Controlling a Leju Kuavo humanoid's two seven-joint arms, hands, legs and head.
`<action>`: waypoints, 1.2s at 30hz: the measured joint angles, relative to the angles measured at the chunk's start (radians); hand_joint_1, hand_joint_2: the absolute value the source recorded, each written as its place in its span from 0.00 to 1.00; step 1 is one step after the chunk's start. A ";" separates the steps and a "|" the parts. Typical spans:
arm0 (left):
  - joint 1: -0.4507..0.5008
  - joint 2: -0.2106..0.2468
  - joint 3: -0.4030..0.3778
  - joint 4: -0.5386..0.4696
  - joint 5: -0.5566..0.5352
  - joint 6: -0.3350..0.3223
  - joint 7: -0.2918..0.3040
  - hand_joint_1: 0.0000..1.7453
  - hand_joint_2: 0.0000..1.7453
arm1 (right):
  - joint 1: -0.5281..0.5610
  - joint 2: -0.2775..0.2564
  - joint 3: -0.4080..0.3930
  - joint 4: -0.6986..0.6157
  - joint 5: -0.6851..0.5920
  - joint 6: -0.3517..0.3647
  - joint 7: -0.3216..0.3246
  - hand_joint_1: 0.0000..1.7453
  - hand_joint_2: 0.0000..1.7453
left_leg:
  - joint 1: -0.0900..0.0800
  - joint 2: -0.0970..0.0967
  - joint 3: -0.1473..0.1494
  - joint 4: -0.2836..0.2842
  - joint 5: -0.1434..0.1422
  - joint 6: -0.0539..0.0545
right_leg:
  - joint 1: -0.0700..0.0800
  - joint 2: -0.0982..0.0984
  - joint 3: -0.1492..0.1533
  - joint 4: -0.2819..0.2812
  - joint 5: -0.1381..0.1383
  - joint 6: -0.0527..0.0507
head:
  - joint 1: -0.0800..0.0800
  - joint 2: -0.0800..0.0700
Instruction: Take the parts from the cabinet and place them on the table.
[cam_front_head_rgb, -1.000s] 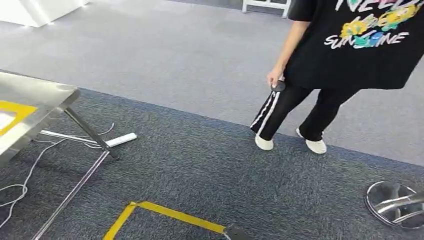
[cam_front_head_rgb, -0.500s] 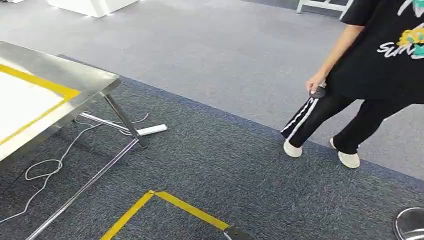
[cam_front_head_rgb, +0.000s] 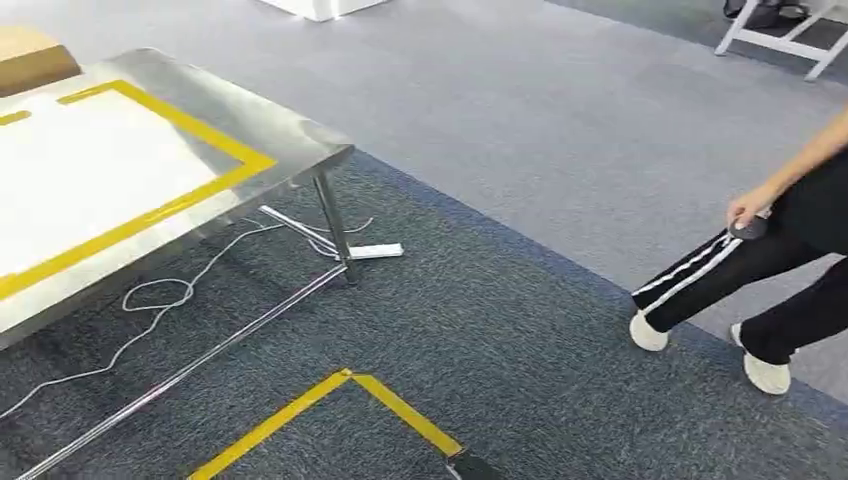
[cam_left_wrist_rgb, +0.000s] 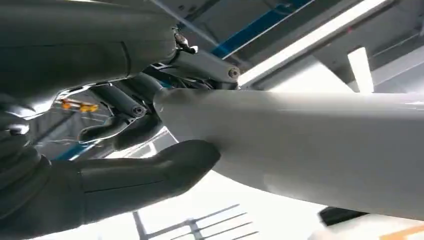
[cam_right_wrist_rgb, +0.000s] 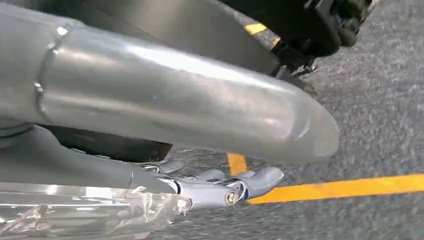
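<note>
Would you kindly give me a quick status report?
Left hand grips pale part. Right hand beside clear plastic, grip unclear. Table ahead left; person to right.
</note>
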 joint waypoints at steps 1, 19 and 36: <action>0.000 0.000 0.000 0.000 0.000 -0.001 0.001 1.00 1.00 | -0.001 0.000 0.000 0.000 0.000 0.000 0.000 0.00 0.00 | -0.001 -0.013 -0.004 0.003 0.001 -0.004 | -0.003 0.063 0.018 -0.051 0.003 -0.004 | -0.001 0.000; 0.002 0.018 -0.011 -0.002 0.001 -0.040 0.006 1.00 1.00 | 0.000 -0.001 0.000 0.000 -0.005 -0.001 -0.003 0.00 0.00 | 0.004 0.153 0.022 -0.007 -0.020 -0.037 | 0.017 -0.187 0.035 -0.074 -0.001 -0.004 | 0.002 0.000; 0.009 0.038 -0.021 -0.011 0.003 -0.049 0.020 1.00 1.00 | 0.001 -0.001 0.000 0.000 -0.010 -0.001 -0.005 0.00 0.00 | 0.018 -0.072 0.000 -0.010 0.003 -0.045 | -0.015 -0.003 0.019 -0.053 0.018 -0.002 | 0.001 0.000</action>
